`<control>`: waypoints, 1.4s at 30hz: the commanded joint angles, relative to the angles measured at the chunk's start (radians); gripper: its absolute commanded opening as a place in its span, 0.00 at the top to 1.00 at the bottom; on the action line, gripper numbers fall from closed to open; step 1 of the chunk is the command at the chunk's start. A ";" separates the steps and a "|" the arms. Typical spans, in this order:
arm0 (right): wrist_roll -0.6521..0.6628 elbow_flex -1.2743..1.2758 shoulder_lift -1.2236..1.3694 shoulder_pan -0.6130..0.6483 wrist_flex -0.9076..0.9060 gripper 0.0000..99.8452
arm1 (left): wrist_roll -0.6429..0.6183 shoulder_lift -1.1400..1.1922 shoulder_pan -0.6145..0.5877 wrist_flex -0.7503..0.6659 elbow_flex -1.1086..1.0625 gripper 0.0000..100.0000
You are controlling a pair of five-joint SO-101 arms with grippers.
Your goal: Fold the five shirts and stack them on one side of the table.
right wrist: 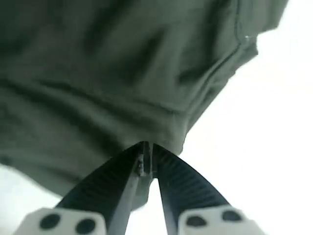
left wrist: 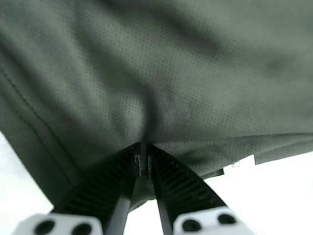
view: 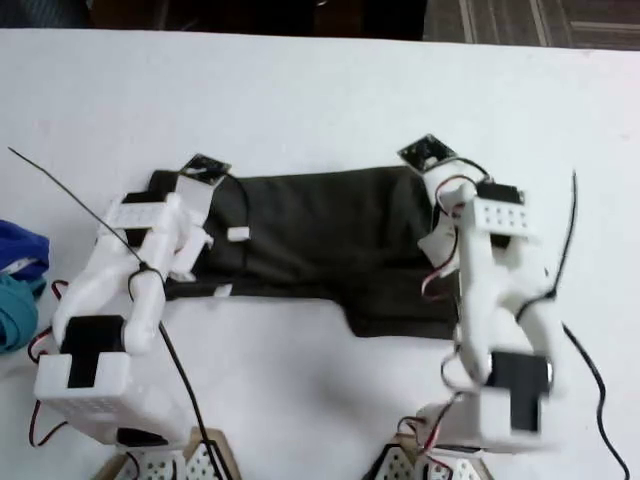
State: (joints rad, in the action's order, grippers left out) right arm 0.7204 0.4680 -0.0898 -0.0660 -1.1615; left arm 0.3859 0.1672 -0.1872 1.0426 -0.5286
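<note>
Your left gripper [left wrist: 143, 164] is clamping down on the dark shirt [view: 320, 235]: its two ribbed black fingers [left wrist: 181, 188] are meeting at their tips, and a fold of the cloth is sitting pinched between them, puckering just above the pinch. A small white tag [left wrist: 239, 162] is peeking out from under the cloth's edge close to that grip, with the white table [view: 300, 90] showing beneath it. Your right gripper [right wrist: 145, 164] is doing the same at the other end, with its fingers pressed together on a bunched edge of the same shirt, and a stitched hem is running along the cloth's border where it is meeting the bare tabletop. From above, you are looking at the shirt lying spread across the middle of the table, stretched between the two arms, with the left arm bending over one end and the right arm over the other. Near the right arm a flap is sticking out from the shirt's near edge; it is probably a sleeve, though the overhead view is too soft for you to be sure. A heap of blue and teal clothes [view: 18, 280] is lying at the table's edge, on the left arm's outer side, well apart from the dark shirt and touching neither arm.
</note>
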 commanded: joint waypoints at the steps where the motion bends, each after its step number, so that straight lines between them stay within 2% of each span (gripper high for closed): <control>1: 0.009 0.127 -0.266 0.031 -0.030 0.97 | -0.003 0.006 -0.035 -0.015 -0.005 0.98; 3: 0.028 0.262 -0.387 0.059 -0.030 0.91 | -0.003 0.006 -0.035 -0.015 -0.005 0.98; 6: 0.135 0.454 -0.536 0.130 -0.028 0.82 | -0.003 0.006 -0.035 -0.015 -0.005 0.98; 9: 0.209 0.583 -0.644 0.191 -0.022 0.79 | -0.003 0.006 -0.035 -0.015 -0.005 0.98; 14: 0.219 0.634 -0.677 0.239 -0.016 0.77 | -0.003 0.006 -0.035 -0.015 -0.005 0.98; 19: 0.221 0.634 -0.608 0.260 0.050 0.67 | -0.003 0.006 -0.035 -0.015 -0.005 0.98; 28: 0.221 0.631 -0.426 0.355 0.061 0.67 | -0.003 0.006 -0.035 -0.015 -0.005 0.98; 36: 0.221 0.629 -0.288 0.321 0.243 0.67 | -0.003 0.006 -0.035 -0.015 -0.005 0.98; 39: 0.221 0.574 -0.222 0.321 0.229 0.67 | -0.003 0.006 -0.035 -0.015 -0.005 0.98; 42: 0.221 0.509 -0.151 0.321 0.211 0.76 | -0.003 0.006 -0.035 -0.015 -0.005 0.98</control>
State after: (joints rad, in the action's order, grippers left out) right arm 0.9337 1.0403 -0.3015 0.2670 -0.9544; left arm 0.3859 0.1672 -0.1872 1.0426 -0.5286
